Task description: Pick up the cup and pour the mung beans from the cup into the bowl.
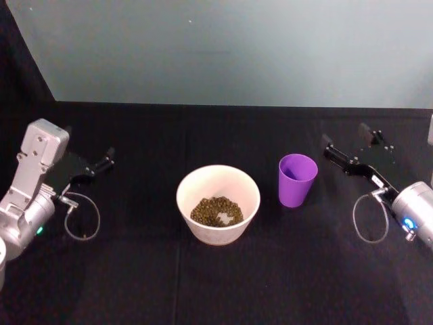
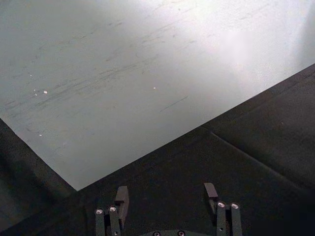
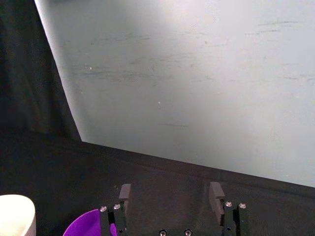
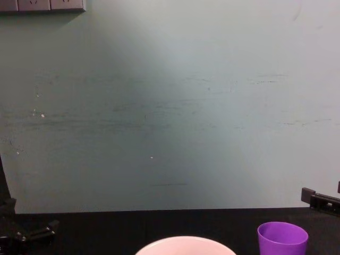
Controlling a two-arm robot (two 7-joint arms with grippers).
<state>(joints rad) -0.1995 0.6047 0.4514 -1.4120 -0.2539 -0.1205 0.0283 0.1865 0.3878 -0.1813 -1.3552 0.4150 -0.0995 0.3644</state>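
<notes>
1. The cup (image 1: 297,179) is small, bright purple and smooth, with no handle, and it becomes narrower toward its base. It stands upright on the black table (image 1: 135,271), just beside the bowl (image 1: 218,203) on the robot's right side, not touching it. I cannot see what is inside the cup.
2. The bowl is wide and round, pale with a smooth rim, and much broader than the cup. It stands in the middle of the table. A layer of green mung beans (image 1: 216,211) lies on its bottom.
3. I can read no brand, label or writing on the cup or the bowl.
4. The right gripper (image 1: 348,147) is near the cup, on its right side, and apart from it. Its fingers (image 3: 215,194) are spread apart and hold nothing.
5. The left gripper (image 1: 101,161) is well apart from the bowl, at the left side of the table. Its fingers (image 2: 121,196) are also apart and empty.
</notes>
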